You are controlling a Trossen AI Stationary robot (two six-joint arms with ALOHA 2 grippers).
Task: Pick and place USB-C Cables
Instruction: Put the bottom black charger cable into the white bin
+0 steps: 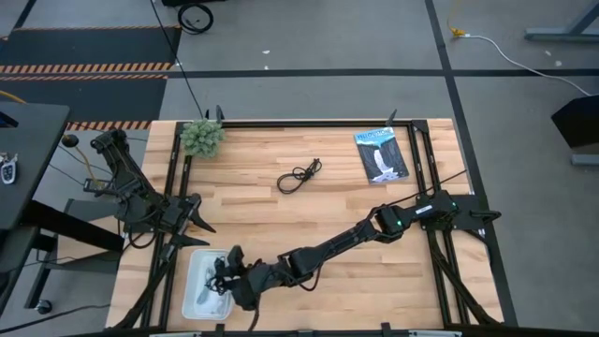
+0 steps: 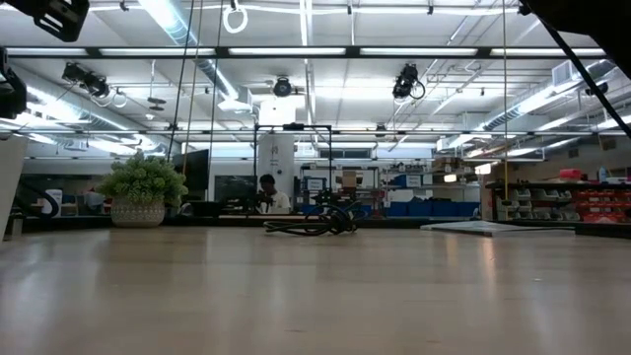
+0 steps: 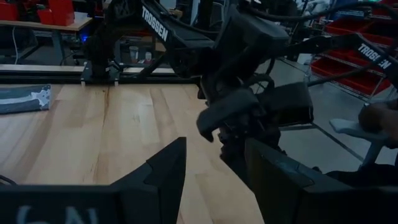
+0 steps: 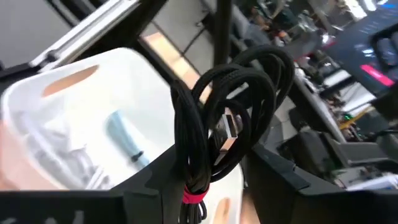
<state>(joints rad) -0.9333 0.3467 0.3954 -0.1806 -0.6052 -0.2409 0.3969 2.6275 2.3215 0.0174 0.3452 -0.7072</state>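
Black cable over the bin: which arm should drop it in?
Right. Its tool already holds the black cable above the white bin; the left tool waits open beside it.

The right gripper (image 4: 211,180) pinches a coiled black cable (image 4: 233,112), bound by a red tie (image 4: 194,196), just above a white bin (image 4: 37,93). Inside the bin lie a pale blue-grey cable (image 4: 124,140) and a white cable (image 4: 68,155).

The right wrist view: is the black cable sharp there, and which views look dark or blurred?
Right wrist view: the black cable is fairly sharp above the white bin; the background is blurred. Left wrist view: dim, with near parts soft. Low view: ceiling lights glare and the tabletop looks soft.
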